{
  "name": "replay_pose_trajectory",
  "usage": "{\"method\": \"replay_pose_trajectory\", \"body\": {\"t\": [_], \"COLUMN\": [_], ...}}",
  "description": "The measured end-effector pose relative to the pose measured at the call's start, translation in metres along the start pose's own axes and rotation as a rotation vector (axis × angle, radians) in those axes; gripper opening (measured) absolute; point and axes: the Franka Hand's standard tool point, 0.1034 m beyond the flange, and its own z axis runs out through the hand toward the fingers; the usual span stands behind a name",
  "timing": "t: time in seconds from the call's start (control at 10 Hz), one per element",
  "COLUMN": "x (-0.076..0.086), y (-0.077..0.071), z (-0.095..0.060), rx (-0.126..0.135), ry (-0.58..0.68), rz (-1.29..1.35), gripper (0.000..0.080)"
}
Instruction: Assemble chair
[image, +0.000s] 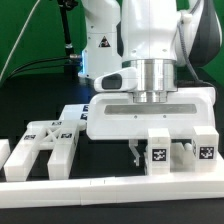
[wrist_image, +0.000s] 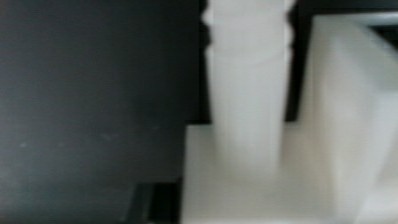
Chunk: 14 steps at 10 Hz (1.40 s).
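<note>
My gripper (image: 146, 152) hangs low over the table, just behind two matte-white chair blocks with marker tags (image: 158, 153) (image: 205, 152). One light grey finger (image: 135, 151) shows beside the nearer block; the other finger is hidden behind that block. A slotted white chair frame (image: 48, 141) lies flat towards the exterior view's left. The wrist view is blurred: a white turned post (wrist_image: 249, 70) rises from a flat white block (wrist_image: 267, 175), with another white part (wrist_image: 356, 90) beside it. My fingers do not show clearly there, so the frames do not show whether anything is held.
A long plain white border rail (image: 110, 190) runs along the front of the table. A small white part (image: 4, 153) sits at the far edge on the exterior view's left. The robot's white body (image: 105, 40) and cables stand behind on the black tabletop.
</note>
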Motion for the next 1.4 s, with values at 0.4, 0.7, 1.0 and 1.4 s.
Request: {"method": "replay_pose_trajectory", "body": {"t": [0.4, 0.7, 1.0, 1.4], "x": [-0.001, -0.001, -0.001, -0.016], "y": [0.001, 0.001, 0.001, 0.06], "z": [0.0, 0.0, 0.0, -0.017], "rx": [-0.002, -0.002, -0.002, -0.006], "ry": [-0.002, -0.002, -0.002, -0.091], "rz": [-0.002, -0.002, -0.002, -0.081], "gripper": [0.0039, 0.0039, 0.0039, 0.0037]}}
